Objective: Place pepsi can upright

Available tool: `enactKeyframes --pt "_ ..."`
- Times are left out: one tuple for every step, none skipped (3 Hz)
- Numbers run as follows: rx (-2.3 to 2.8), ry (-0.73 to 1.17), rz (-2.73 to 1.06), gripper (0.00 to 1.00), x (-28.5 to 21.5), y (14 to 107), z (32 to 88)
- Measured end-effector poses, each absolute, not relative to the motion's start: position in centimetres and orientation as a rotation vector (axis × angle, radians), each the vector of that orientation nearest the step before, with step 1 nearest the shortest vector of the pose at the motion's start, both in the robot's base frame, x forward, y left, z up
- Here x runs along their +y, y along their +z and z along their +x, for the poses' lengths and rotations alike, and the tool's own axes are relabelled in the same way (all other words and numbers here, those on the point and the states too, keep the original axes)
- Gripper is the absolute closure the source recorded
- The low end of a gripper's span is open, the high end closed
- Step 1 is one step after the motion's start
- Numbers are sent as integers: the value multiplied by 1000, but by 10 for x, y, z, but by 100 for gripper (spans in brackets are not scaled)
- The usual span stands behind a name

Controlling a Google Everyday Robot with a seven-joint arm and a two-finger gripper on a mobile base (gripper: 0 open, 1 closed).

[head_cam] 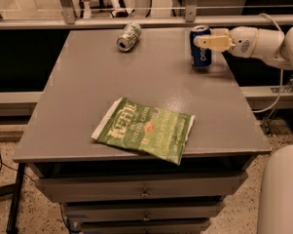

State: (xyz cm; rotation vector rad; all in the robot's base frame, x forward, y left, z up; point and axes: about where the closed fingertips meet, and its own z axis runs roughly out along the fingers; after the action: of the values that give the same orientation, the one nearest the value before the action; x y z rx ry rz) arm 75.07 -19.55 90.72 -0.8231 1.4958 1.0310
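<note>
The dark-blue pepsi can stands upright at the far right of the grey table, its base on or just above the top. My gripper reaches in from the right and is shut on the can's upper part. Its cream fingers cover part of the can's top and right side. The white arm runs off to the right edge.
A silver-green can lies on its side at the far middle of the table. A green chip bag lies flat near the front edge. A metal rail runs behind the table. Drawers sit below.
</note>
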Motion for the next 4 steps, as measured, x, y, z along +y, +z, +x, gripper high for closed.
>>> enactKeyframes --pt "1459 1063 -784 100 -201 903 751" --pt "1431 1055 -799 82 -204 900 748" --pt "1395 1024 -820 59 -206 897 743" --pt "1350 994 -841 36 -207 894 736"
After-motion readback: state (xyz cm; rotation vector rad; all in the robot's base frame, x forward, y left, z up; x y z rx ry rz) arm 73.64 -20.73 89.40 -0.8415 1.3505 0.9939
